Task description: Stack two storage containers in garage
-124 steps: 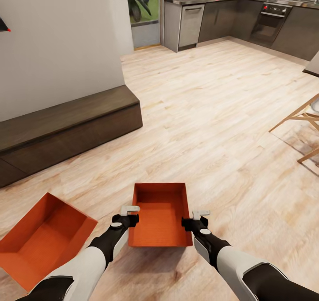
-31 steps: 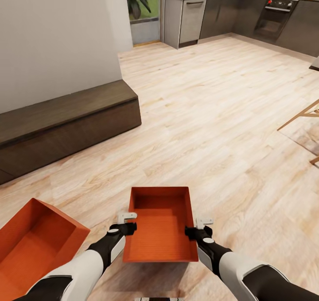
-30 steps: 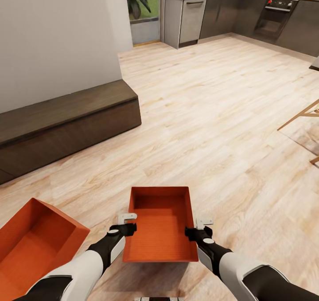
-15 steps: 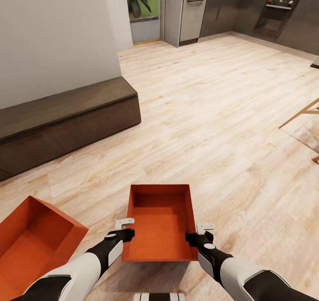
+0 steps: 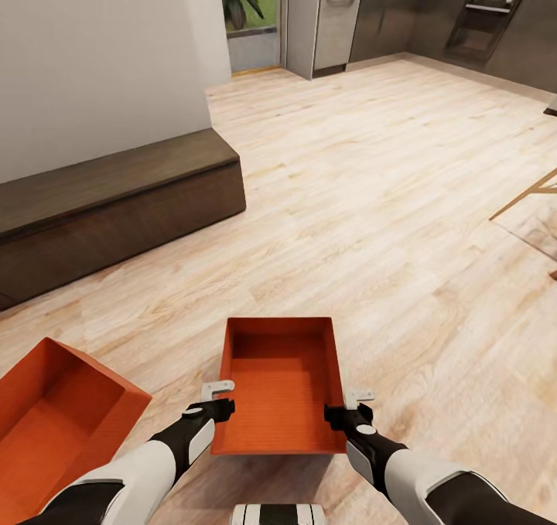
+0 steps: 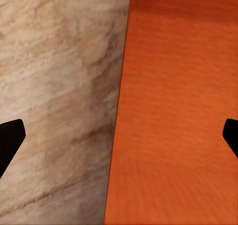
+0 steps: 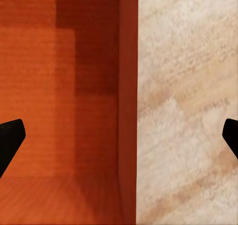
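One orange-red storage container (image 5: 280,386) sits open-topped just ahead of me on the light wood plank floor (image 5: 371,223). My left gripper (image 5: 219,400) is at its left long wall and my right gripper (image 5: 350,403) at its right long wall. In the left wrist view the left gripper (image 6: 119,140) is open, its dark fingertips (image 6: 10,135) wide apart astride the container's wall (image 6: 173,111). The right gripper (image 7: 119,140) is likewise open astride the opposite wall (image 7: 128,86). The second container (image 5: 58,417) lies tilted at my left.
A long dark wooden bench (image 5: 116,200) runs under a white wall (image 5: 100,61) on the left. Kitchen cabinets (image 5: 387,15) and an oven (image 5: 480,22) stand at the far end beside a doorway with a plant (image 5: 247,7). Wooden chair legs (image 5: 534,192) show at right.
The view has tilted down slightly, so the room slides up a little and more of my base shows at the bottom edge. Both grippers stay open at the container's long walls.
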You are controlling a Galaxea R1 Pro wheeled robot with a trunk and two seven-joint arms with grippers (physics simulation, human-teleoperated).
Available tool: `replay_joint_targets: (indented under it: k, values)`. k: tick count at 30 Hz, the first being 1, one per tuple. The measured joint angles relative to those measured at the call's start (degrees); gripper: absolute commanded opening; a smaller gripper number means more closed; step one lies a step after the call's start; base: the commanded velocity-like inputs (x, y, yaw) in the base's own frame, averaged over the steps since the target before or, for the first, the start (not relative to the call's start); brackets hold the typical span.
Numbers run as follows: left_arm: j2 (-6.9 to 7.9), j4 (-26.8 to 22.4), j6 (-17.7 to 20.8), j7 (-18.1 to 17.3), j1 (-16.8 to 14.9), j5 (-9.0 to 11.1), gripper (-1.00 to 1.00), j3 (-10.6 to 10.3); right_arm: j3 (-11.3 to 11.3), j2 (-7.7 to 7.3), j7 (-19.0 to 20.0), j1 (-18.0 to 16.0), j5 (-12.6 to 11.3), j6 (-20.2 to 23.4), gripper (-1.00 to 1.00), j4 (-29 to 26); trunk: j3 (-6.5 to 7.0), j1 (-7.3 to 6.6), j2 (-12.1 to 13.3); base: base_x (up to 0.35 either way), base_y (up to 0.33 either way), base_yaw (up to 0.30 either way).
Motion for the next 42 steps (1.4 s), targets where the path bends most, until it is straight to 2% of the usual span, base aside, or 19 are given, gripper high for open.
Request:
replay_joint_targets:
  k: [14, 22, 42]
  values:
    - [-0.08, 0.1, 0.0, 0.0, 0.0, 0.2, 1.0, 0.0, 0.0, 0.12, 0.0, 0.0, -0.1, -0.1, 1.0, 0.0, -2.51, 3.08, -5.6, 0.0, 0.0, 0.0]
    - [0.0, 0.1, 0.0, 0.0, 0.0, 0.2, 1.0, 0.1, 0.0, -0.09, 0.0, 1.4, 0.0, -2.4, 1.0, 0.0, -2.52, 3.08, -5.6, 0.0, 0.0, 0.0]
    - [0.02, 0.1, 0.0, 0.0, 0.0, 0.2, 1.0, 0.1, 0.0, -0.36, 0.0, 1.5, 0.5, -2.5, 1.0, 0.0, -2.52, 3.08, -5.6, 0.0, 0.0, 0.0]
